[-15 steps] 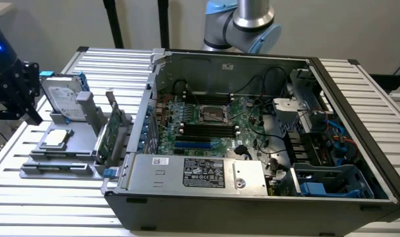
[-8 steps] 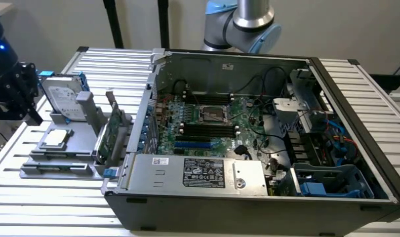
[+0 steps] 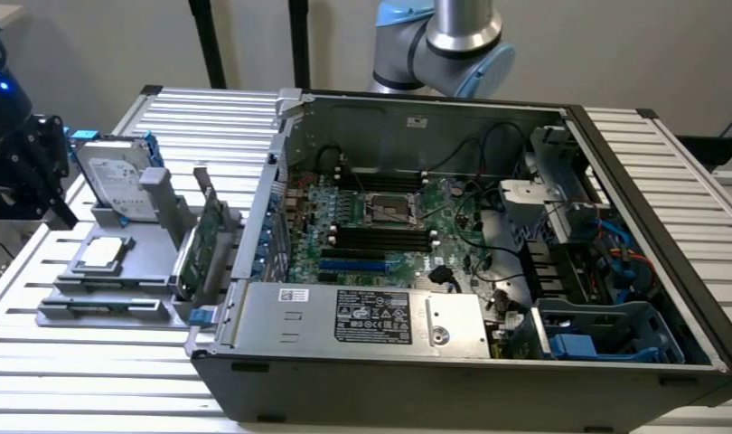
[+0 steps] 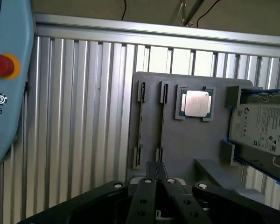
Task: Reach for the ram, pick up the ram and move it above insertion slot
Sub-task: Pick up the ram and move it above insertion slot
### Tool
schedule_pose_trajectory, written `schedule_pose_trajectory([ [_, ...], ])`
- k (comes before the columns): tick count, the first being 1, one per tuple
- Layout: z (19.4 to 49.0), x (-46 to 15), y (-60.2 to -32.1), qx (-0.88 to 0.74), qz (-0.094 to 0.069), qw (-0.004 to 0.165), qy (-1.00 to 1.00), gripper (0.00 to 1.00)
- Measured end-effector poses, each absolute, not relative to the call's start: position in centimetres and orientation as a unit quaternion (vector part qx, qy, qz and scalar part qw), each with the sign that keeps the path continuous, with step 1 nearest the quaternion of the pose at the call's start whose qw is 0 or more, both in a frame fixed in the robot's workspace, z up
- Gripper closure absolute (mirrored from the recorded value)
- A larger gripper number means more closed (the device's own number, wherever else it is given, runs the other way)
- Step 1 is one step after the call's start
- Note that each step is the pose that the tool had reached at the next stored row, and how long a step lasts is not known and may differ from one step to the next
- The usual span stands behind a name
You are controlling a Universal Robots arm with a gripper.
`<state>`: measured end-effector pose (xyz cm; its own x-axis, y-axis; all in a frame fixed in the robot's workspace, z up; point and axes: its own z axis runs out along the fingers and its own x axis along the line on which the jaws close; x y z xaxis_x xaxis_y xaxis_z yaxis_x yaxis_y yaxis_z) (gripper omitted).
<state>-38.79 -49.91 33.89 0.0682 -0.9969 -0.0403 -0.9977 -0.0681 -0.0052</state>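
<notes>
Open computer case [image 3: 463, 384], gray holder [image 3: 149, 262] on the exterior view's left.
The ram [image 3: 188, 269] stands on edge in the holder, its long axis pointing toward the case wall; my gripper [image 4: 156, 165] hangs above the holder, fingers pressed together, gripping nothing.

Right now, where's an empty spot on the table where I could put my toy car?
The ribbed table is bare on the near side of the gray tray, and along the exterior view's right of the computer case. Crowded: the tray, with its hard drive and chip, and inside the case.
</notes>
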Motion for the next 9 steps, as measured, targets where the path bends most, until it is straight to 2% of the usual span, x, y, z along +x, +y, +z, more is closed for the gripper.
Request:
schedule_pose_trajectory([
  [1, 33.88, -38.79, -49.91, -0.731, 0.013, 0.016, 0.682, 0.89],
  [2, 33.89, -38.8, -49.91, -0.731, 0.013, 0.015, 0.682, 0.82],
  [3, 33.87, -38.8, -49.9, -0.731, 0.013, 0.015, 0.682, 0.82],
  [5, 33.79, -38.8, -49.9, -0.731, 0.015, 0.014, 0.683, 0.7],
  [7, 33.5, -38.8, -49.91, -0.731, 0.016, 0.013, 0.683, 0.7],
  [8, 33.3, -38.8, -49.91, -0.731, 0.016, 0.013, 0.683, 0.64],
  [9, 33.12, -38.8, -49.91, -0.731, 0.016, 0.013, 0.683, 0.64],
])
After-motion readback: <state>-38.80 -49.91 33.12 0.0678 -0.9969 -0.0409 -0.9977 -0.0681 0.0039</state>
